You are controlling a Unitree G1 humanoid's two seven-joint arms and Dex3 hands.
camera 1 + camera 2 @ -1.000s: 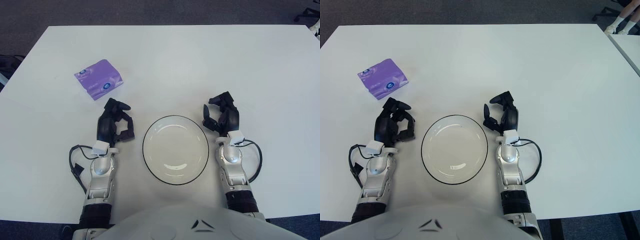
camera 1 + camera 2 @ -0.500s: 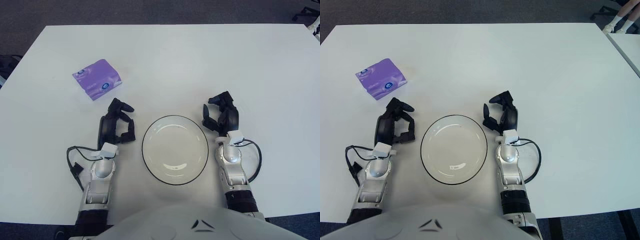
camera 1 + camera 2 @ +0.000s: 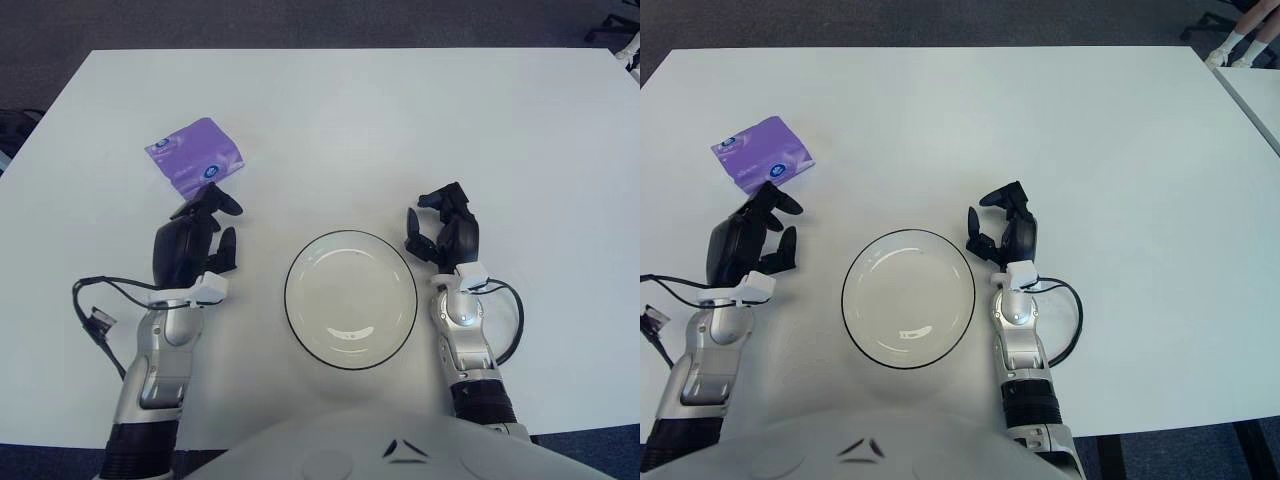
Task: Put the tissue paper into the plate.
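Tissue paper pack (image 3: pixel 194 170), purple, wrapped, lay flat on white table (image 3: pixel 400 120) toward far left, well apart from plate (image 3: pixel 351 299) at near centre. Not yet touched, not yet lifted. Sat slightly skewed to table edge, one corner pointing toward left hand (image 3: pixel 190 245). Left hand hung just short of pack on its near side, fingertips (image 3: pixel 215 200) close to that near corner, no contact made out. Fingers partly curled and bent to the right, holding nothing; pose judged as set-up for a reach and grasp, palm angled toward pack. Left forearm slanted in from lower left, cable looped beside it. Plate white with dark rim, nothing in it, placed between both hands, probably so either arm could drop into it without a long carry. Right hand (image 3: pixel 444 231) showed just right of plate rim, fingers loosely curled, gripping nothing, judged idle. Task judged at approach stage: closing on pack, then carry right and nearer to plate. Thin, slick wrapper judged likely to slide under a shallow pinch.
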